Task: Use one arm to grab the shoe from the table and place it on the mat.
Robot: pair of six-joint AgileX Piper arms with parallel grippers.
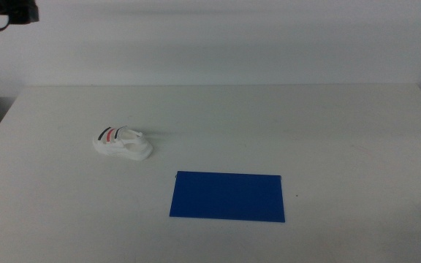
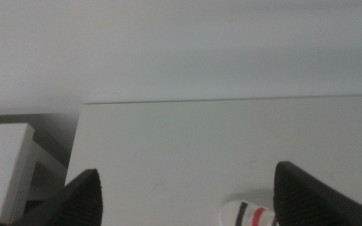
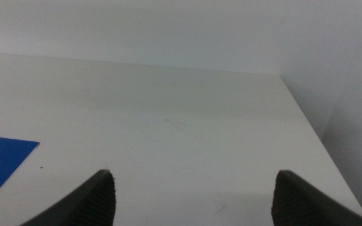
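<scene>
The white table [image 1: 342, 131] fills nearly the whole middle view, a plain pale wall behind its far edge. On it, toward the near side and about centre, the blue mat [image 1: 227, 196] lies flat with its long side running left to right. Over to the left and a little farther back sits the shoe [image 1: 123, 143], a small white sandal with black and red stripes on its strap, resting on its sole and well apart from the mat, nothing touching it. Up in the far left corner of the middle view a dark bit of the left arm [image 1: 13, 11] pokes in, high above the tabletop. From its wrist camera the left gripper [image 2: 187, 198] has its jaws spread wide with nothing between them, and the striped end of the shoe peeks in just below. The right gripper [image 3: 193, 198] is spread wide too, carrying nothing, over the right side of the table with a corner of the mat at the edge of its view.
</scene>
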